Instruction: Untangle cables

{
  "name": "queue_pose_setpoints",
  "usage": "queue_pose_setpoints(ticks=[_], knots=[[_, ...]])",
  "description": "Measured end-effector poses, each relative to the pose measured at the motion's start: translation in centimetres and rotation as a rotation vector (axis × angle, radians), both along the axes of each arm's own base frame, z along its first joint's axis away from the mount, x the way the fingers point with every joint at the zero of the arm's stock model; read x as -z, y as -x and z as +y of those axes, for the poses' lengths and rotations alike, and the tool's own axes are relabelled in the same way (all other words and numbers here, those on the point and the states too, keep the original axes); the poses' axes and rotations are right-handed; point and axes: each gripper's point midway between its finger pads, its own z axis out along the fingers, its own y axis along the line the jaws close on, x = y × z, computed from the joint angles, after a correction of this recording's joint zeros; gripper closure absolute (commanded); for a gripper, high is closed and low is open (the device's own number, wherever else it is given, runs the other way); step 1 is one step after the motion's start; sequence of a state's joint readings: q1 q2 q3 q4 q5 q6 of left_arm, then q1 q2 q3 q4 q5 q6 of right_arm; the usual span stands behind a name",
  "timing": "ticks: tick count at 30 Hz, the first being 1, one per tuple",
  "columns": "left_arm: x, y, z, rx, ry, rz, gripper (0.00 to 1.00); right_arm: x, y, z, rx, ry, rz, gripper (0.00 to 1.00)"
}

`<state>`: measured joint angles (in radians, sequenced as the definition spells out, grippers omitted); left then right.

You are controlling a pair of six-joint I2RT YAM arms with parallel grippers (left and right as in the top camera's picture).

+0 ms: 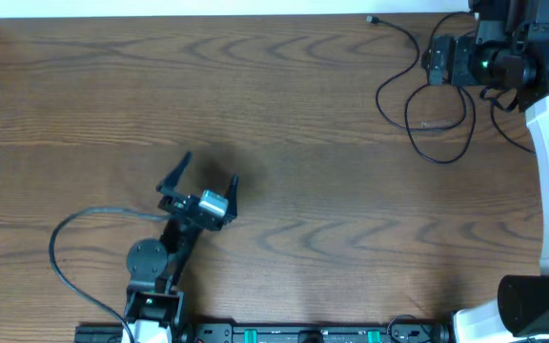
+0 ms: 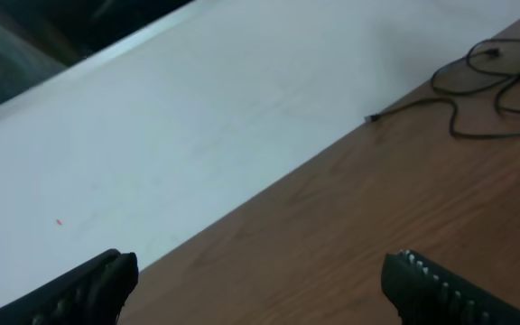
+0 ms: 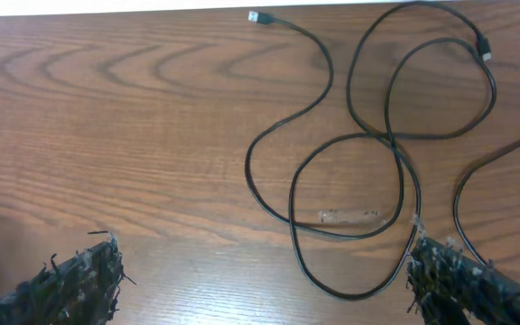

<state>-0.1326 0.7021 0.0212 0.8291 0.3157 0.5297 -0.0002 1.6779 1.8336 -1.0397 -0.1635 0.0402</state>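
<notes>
Thin black cables (image 1: 440,161) lie in overlapping loops on the wooden table at the far right. In the right wrist view the cables (image 3: 247,167) cross each other, with a plug end (image 3: 258,16) near the table's far edge. My right gripper (image 3: 269,282) is open and empty; its right finger is next to a cable loop, its left finger over bare wood. It also shows in the overhead view (image 1: 435,62). My left gripper (image 1: 198,186) is open and empty, far from the cables, which show distant in its wrist view (image 2: 404,108). No white cable is in view.
A thin grey wire (image 1: 53,250) loops from the left arm toward its base at the front left. A white surface (image 2: 197,117) borders the table's far edge. A small pale mark (image 3: 350,215) lies on the wood inside a cable loop.
</notes>
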Motion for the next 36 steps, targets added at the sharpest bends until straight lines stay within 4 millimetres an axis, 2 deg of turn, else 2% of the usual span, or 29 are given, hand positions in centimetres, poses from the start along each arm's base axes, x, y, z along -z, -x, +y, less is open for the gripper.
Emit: queue_pose_setpoints(ticks=[11,27,36], knots=[[1.8,1.6,0.7,-0.031,-0.019,0.076,0.09,0.0,0.0,0.0,0.0,0.0,0.0,0.01],[6.2,3.5,1.8,-0.071,-0.054,0.254,0.09,0.0,0.0,0.1,-0.002,0.0,0.0,0.01],[5.0,3.8,2.1,-0.088,-0.047,0.204,0.09,0.0,0.0,0.1,-0.002,0.0,0.0,0.01]])
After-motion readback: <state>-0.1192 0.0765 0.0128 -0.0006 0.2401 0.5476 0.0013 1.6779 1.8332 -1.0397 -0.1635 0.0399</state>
